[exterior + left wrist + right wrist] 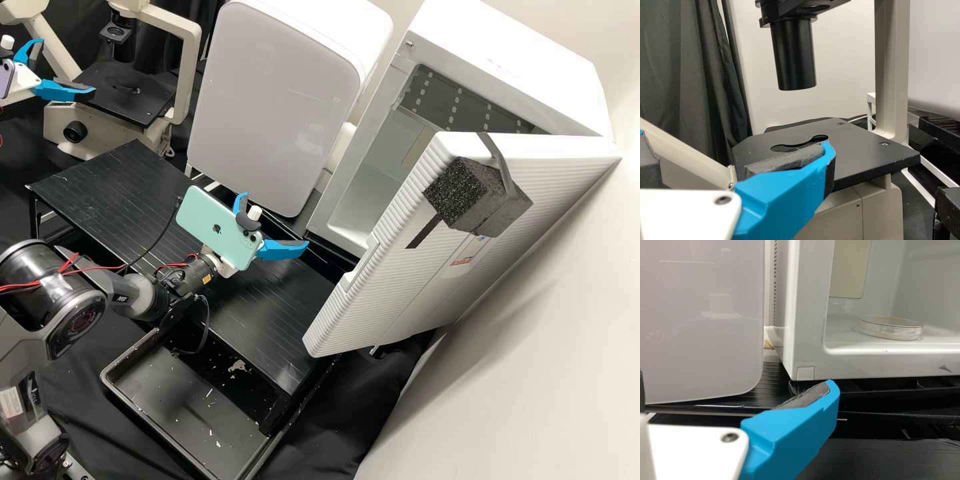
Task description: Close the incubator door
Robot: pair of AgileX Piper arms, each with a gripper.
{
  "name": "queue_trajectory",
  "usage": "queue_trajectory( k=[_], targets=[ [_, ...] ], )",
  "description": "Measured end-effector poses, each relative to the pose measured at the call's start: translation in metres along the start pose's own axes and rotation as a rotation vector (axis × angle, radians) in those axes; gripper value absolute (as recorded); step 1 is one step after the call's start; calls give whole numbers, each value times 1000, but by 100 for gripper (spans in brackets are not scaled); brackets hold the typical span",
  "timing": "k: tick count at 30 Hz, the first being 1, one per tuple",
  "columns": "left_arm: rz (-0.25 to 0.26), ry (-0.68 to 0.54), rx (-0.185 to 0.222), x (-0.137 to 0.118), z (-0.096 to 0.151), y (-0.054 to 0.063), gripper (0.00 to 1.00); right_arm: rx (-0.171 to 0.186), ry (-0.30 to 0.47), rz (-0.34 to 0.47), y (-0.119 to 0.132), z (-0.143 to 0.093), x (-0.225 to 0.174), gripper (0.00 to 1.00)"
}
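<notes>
The white incubator (493,53) stands at the back right, its chamber exposed. Its ribbed door (373,293) is swung wide toward the front right, with a black foam block (470,197) strapped to the outer face. My right gripper (276,220) is open over the black platform, left of the door's free edge and apart from it. In the right wrist view, the right gripper (735,382) faces the incubator's front frame (812,335). At the far left, my left gripper (68,66) is open beside the microscope; in the left wrist view, the left gripper (735,140) is before its stage.
A closed white appliance (280,100) stands left of the incubator. The microscope stage (127,93) is at the back left. A black tray (193,407) lies below the platform (120,187). A clear dish (890,328) sits inside the incubator.
</notes>
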Motion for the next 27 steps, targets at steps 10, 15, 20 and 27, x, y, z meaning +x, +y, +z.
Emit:
queue_trajectory(
  k=[10,15,20,27],
  targets=[
    [0,0,0,0,0,0,100,0,0,0,0,0,0,100],
    [0,0,0,0,0,0,100,-1,5,16,0,3,-8,100],
    [0,0,0,0,0,0,100,-21,51,83,9,7,-40,100],
    [0,0,0,0,0,0,100,-26,99,261,36,2,-100,100]
  ],
)
